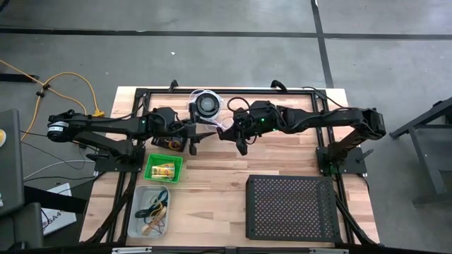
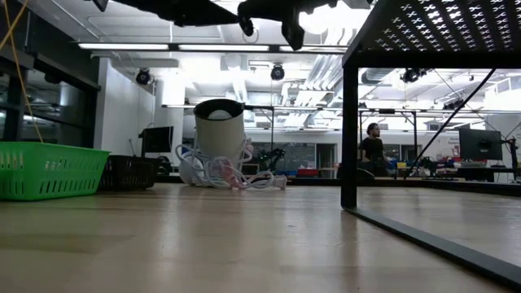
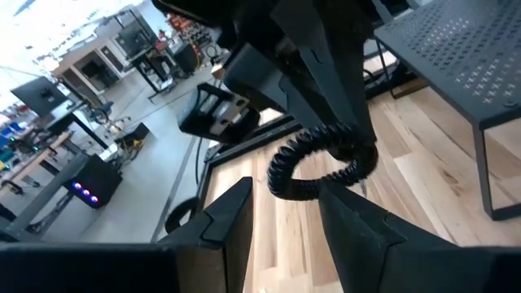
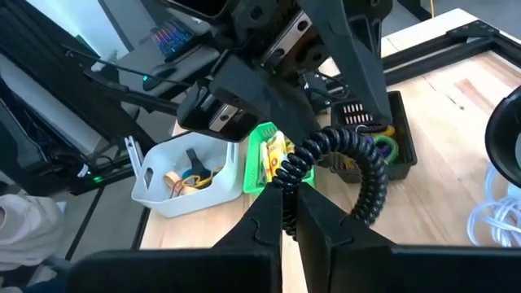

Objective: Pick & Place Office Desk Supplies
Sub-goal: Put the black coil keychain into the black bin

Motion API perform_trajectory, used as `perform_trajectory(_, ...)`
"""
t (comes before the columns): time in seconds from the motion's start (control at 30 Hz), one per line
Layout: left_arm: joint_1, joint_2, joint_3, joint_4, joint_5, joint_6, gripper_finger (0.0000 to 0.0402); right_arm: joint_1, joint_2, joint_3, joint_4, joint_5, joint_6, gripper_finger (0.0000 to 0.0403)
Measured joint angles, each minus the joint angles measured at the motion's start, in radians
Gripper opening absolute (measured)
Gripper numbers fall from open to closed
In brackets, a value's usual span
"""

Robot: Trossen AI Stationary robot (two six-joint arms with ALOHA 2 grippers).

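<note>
while the left gripper [image 1: 193, 144] hangs parted and empty beside the black bin [image 1: 167, 143] and the right gripper [image 1: 242, 148] is clenched on nothing, the supplies lie in the green basket [image 1: 163, 169] and white bin [image 1: 150, 211], so any next pick needs a fresh reach.

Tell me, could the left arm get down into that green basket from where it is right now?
Probably yes. The left gripper, open and empty, hangs above the table just beside the green basket. The basket is open-topped, with yellow packets inside, and nothing covers it. The right gripper is off to the other side.
</note>
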Motion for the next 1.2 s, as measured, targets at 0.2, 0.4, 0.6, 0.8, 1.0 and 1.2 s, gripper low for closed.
perform_trajectory(0.2,0.0,0.0,0.0,0.026,0.017,0.023,0.0134,0.0,0.0,0.0,0.013,0.0,0.0,0.0009)
perform_trajectory(0.4,0.0,0.006,0.0,0.056,0.039,0.024,0.0134,0.0,0.0,0.0,0.029,-0.001,0.0,0.0009)
perform_trajectory(0.6,0.0,0.024,0.0,0.084,0.039,0.047,0.0134,0.0,0.004,0.0,0.037,-0.012,0.002,0.0009)
perform_trajectory(0.8,0.0,0.069,0.0,0.128,0.042,0.065,0.0134,0.0,0.004,0.0,0.048,-0.018,0.002,0.0009)
perform_trajectory(1.0,0.0,0.084,0.0,0.135,0.041,0.088,0.0134,0.0,0.004,0.0,0.047,-0.027,0.003,0.0009)
perform_trajectory(1.2,0.0,0.079,0.0,0.146,0.04,0.087,0.0134,0.0,0.005,0.0,0.035,-0.027,0.003,0.0009)
